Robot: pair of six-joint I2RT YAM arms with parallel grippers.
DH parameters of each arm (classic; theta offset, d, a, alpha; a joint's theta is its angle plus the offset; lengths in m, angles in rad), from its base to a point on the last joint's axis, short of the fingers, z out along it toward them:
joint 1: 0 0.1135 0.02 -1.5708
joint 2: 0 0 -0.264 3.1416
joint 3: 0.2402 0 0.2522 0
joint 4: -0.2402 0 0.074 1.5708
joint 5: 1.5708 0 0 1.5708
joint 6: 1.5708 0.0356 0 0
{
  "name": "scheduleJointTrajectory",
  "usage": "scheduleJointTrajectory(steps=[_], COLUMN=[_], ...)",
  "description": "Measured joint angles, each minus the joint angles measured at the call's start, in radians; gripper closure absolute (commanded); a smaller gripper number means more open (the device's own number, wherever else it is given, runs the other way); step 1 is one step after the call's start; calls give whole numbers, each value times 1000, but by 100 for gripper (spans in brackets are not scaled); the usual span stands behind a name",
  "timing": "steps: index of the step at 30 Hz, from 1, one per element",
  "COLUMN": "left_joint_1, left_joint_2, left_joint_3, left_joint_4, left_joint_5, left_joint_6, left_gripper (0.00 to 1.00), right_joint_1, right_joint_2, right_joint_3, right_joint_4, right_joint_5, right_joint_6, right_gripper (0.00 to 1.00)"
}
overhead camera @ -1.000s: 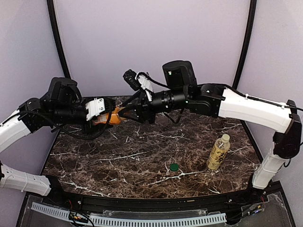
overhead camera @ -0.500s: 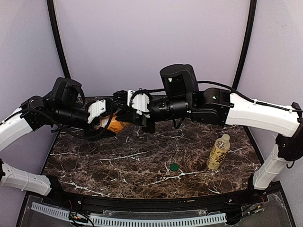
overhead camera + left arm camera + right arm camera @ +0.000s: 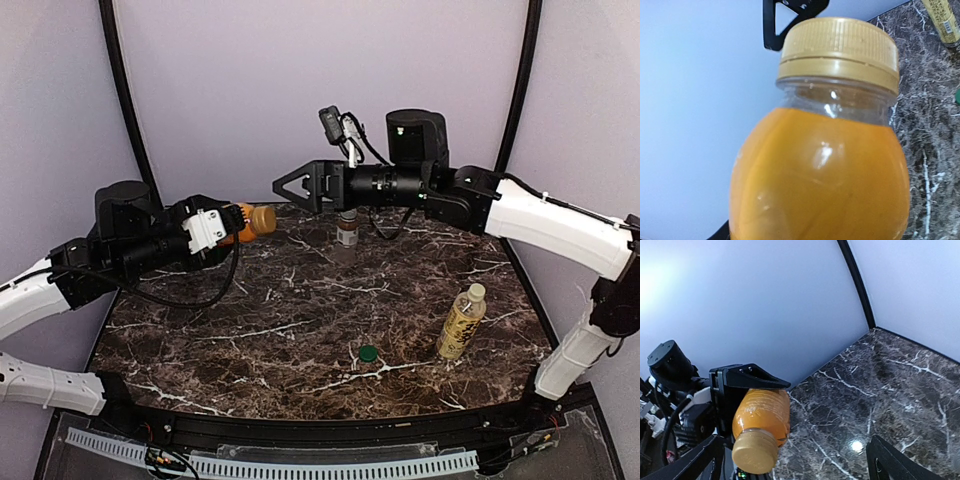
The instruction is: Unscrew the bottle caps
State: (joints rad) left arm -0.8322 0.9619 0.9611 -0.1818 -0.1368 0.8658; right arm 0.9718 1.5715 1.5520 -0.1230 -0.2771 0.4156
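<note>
From above, the left gripper [image 3: 228, 222] is clamped on the body of the orange bottle [image 3: 244, 226], holding it clear of the table [image 3: 250, 330] at the back left, lying roughly level with its tan cap [image 3: 263, 218] pointing right. The fingers cover most of the bottle, so only the neck end shows. The right gripper [image 3: 295, 186] hangs just beyond the cap and a little higher, jaws spread wide with nothing between them. The brownish bottle [image 3: 347, 232] stands upright on the table under the right arm. Its top is hidden by the arm, so I cannot tell whether it is capped. The yellow-labelled bottle [image 3: 462, 322] stands well apart at the right, and a loose green cap [image 3: 368, 353] lies near the front.

In the left wrist view, the orange bottle [image 3: 820, 185] fills the frame, its base cut off below and the ribbed cap [image 3: 840, 52] seated on the neck. The gripping fingers are out of sight. A black finger of the right gripper [image 3: 790, 15] shows above, and a strip of what looks like the yellow-labelled bottle [image 3: 942, 20] is clipped at the top right corner.

In the right wrist view, the right gripper [image 3: 795, 452] shows only two finger ends at the bottom corners, far apart. Between them, at the left, is the orange bottle [image 3: 762, 412], cap [image 3: 755, 454] nearest the camera, with the left gripper [image 3: 747, 379] across its top.
</note>
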Motion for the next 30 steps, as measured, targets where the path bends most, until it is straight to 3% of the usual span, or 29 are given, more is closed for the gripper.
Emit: scheduleJointTrajectory(steps=[6,13,21,25,30], left_joint_1=[-39,-43,-43,-43,-43], left_joint_2=[-4,0,2,5,6], left_joint_3=[-115,-136,-140,-140,-140], left_joint_4=[281,419,472,474,473], left_joint_5=[-132,-213,-244,-249,-250], left_joint_6=[228,357,396,399,399], left_gripper=[76,76,76,76,76], right_joint_1=[8,8,12,12,12], right_joint_2=[85,111,111,112,117], right_joint_3=[8,9,6,5,5], right_joint_4=[73,132,183,188,192], right_joint_5=[-77,-120,-150,-156,-173], right_joint_6=[194,287,324,327,329], right_gripper=[16,37,41,36,40])
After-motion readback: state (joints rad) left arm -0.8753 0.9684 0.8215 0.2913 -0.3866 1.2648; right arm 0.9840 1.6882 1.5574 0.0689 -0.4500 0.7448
